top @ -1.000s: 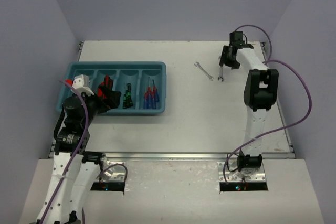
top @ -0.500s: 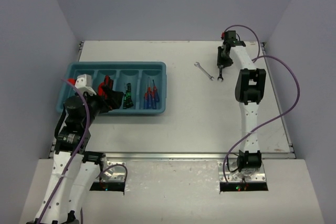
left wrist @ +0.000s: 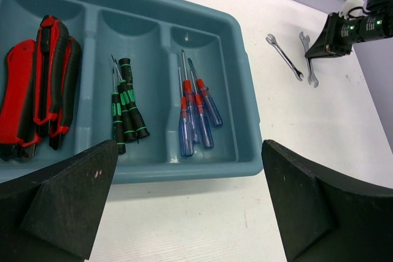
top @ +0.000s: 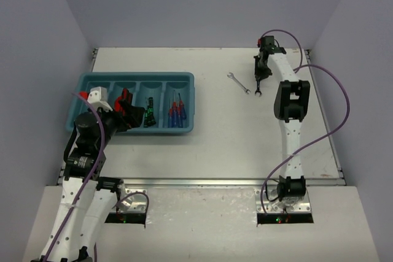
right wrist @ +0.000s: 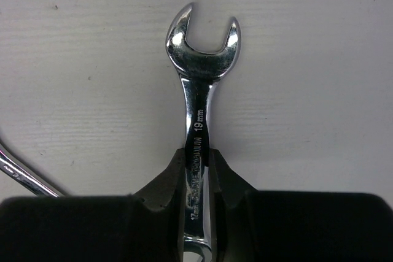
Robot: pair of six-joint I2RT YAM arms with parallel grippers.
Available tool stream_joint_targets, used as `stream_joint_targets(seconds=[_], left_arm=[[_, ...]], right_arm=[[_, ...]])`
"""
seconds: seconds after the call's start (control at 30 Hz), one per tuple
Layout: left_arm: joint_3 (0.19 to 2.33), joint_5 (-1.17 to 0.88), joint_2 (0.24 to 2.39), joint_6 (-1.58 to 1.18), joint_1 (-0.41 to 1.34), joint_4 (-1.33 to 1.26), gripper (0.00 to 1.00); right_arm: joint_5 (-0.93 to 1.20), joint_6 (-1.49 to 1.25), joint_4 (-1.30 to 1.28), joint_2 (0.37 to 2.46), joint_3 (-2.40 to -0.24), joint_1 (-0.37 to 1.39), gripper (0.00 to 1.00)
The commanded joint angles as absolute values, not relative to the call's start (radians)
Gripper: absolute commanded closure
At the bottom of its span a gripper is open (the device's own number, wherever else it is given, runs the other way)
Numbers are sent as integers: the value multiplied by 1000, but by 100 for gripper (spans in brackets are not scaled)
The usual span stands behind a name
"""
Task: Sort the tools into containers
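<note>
I have the right gripper [right wrist: 198,161] clamped on 1 wrench [right wrist: 198,105], left gripper [left wrist: 190,207] gaping; next, lift toward the tray [left wrist: 250,121]

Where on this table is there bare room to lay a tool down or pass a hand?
Widest bare table: between the tray and the right arm, nearer than the loose wrench. Also the strip beyond the tray. Crowded: around the right pincer, shut on the other wrench.
</note>
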State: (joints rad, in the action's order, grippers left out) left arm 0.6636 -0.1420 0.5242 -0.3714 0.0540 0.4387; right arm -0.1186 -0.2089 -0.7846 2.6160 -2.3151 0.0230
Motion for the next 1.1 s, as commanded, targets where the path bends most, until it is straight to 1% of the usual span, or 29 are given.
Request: stream_joint_targets(seconds=[0.0,0.03,0.1,0.13,0.17,0.37,0.53,0.67,0.73,0.77,0.8,0.9,0.97,1.07], left_arm=[[666,-161,520,-362,61,391,0],[666,-161,517,-362,61,390,0],[666,-163,517,-362,61,389,0],[666,-168,515,-362,61,388,0],[664,-171,514,-362,61,388,0],[663,-184,508,-363,61,382,0],[661,-179,512,-372,61,373,0],[668,-203,535,-393,61,366,0],[649,-252,556,-424,61,338,0],[631,-310,569,-457,62,308,0],[607,-397,585,-488,63,270,0],[522,-514,607,-595,69,61,0],[467,-535,643,-692,110,-112,0],[439,-492,683,-799,180,-214,0]], right_arm=[[-123,-193,-1014,2679,-2140,42,100],[-122,-196,-1009,2670,-2130,45,100],[-141,-221,-943,2562,-1999,55,100],[-130,-238,-877,2465,-1884,55,100],[-125,-257,-851,2419,-1802,58,100],[-116,-298,-685,2052,-1547,75,100],[-116,-336,-578,1836,-1282,125,100],[-121,-348,-537,1734,-1197,208,100],[-122,-358,-523,1698,-1173,249,100],[-119,-366,-516,1674,-1159,267,100],[-116,-371,-507,1655,-1149,293,100],[-97,-380,-487,1604,-1132,402,100],[-86,-392,-438,1530,-1114,527,100],[-73,-409,-376,1472,-1095,618,100]])
